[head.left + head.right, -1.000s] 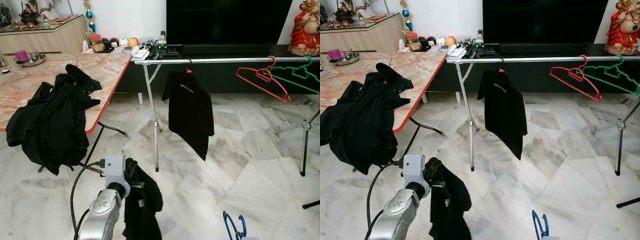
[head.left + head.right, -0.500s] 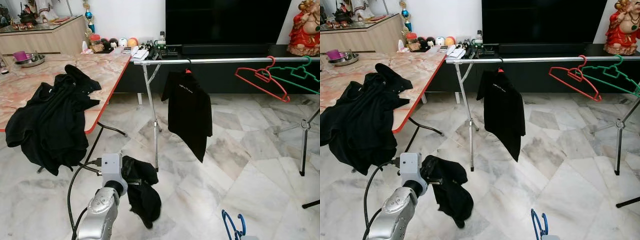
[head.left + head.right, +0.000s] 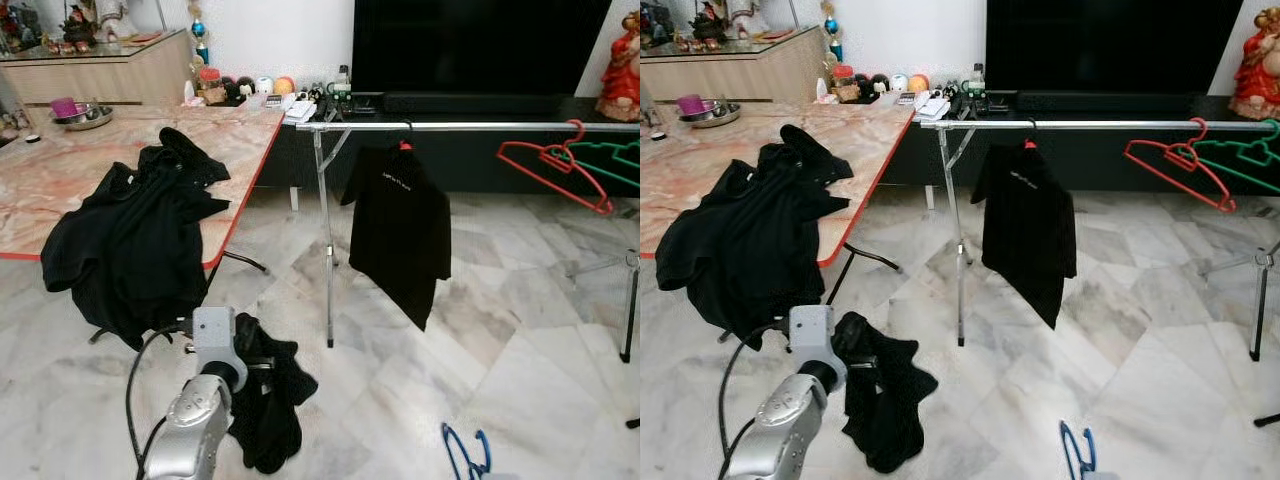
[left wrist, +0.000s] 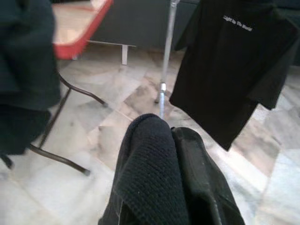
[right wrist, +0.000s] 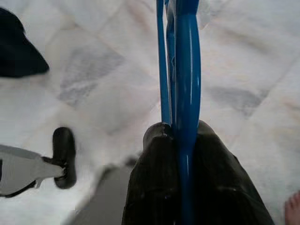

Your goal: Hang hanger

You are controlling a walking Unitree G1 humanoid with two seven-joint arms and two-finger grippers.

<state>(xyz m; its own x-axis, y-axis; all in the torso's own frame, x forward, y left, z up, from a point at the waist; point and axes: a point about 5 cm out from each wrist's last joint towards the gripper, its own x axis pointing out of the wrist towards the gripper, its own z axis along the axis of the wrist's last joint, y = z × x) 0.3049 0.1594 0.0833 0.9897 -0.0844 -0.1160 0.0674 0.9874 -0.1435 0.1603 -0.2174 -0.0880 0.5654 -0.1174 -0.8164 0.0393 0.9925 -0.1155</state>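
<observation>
Left gripper [image 3: 252, 362], low in the frame's lower left, is clamped on a black garment [image 3: 268, 405] drooping to the floor. Right gripper [image 5: 180, 140] is pinched on the blue hanger [image 3: 466, 455] at bottom right. A black shirt [image 3: 400, 225] hangs on the rail [image 3: 470, 127], centre frame.

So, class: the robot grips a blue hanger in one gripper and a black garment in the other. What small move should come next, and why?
Probably bring the blue hanger in the right gripper across toward the black garment bunched in the left gripper. The garment dangles low, not yet on the hanger, so it cannot go on the rail yet.
</observation>
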